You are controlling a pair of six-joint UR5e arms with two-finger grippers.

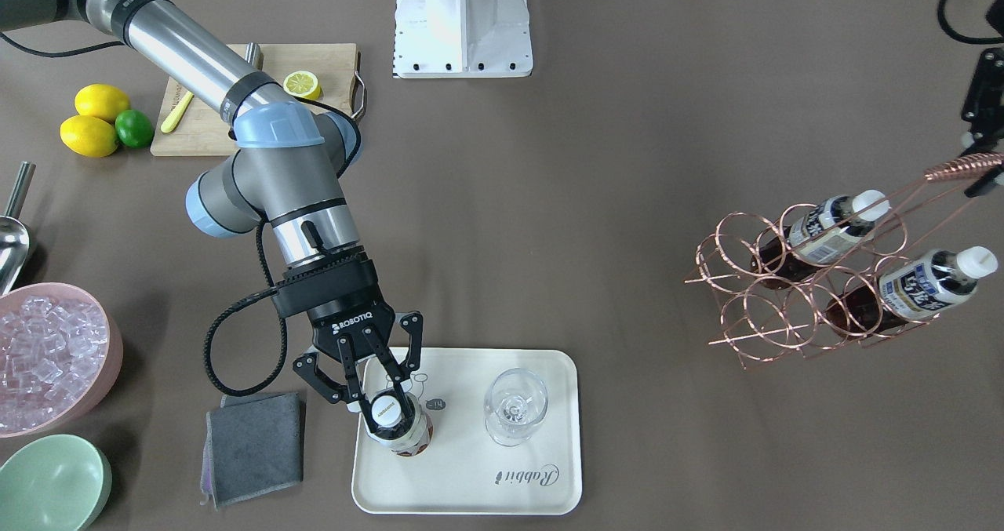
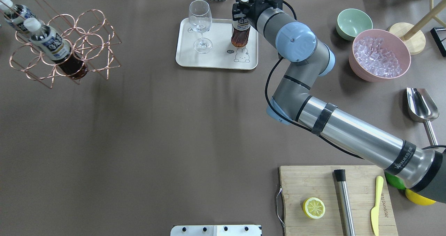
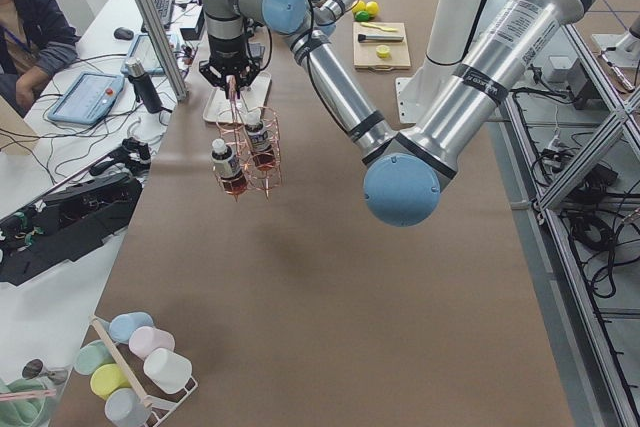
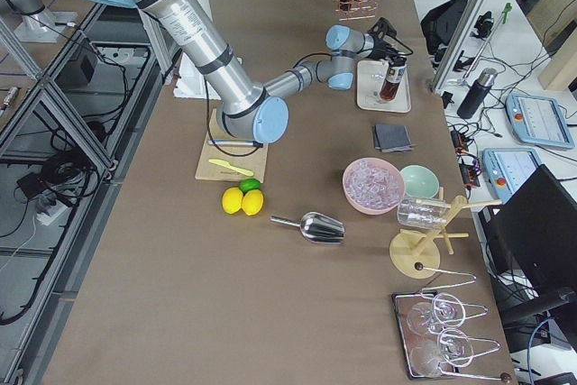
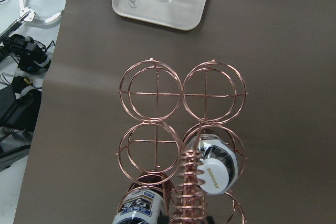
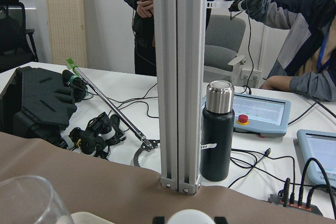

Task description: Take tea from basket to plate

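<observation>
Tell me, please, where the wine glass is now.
In the overhead view, the glass stands upright on the plate, left half, beside the tea in the right claw.

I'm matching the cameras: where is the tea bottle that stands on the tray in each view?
Front-facing: tea bottle, tray's left side.
Overhead: bottle, tray's right side.
Exterior left: cannot tell.
Exterior right: bottle far, on tray.
Left wrist: not in it.
Right wrist: its cap, bottom edge.
Shared landmark: the tray.
</observation>
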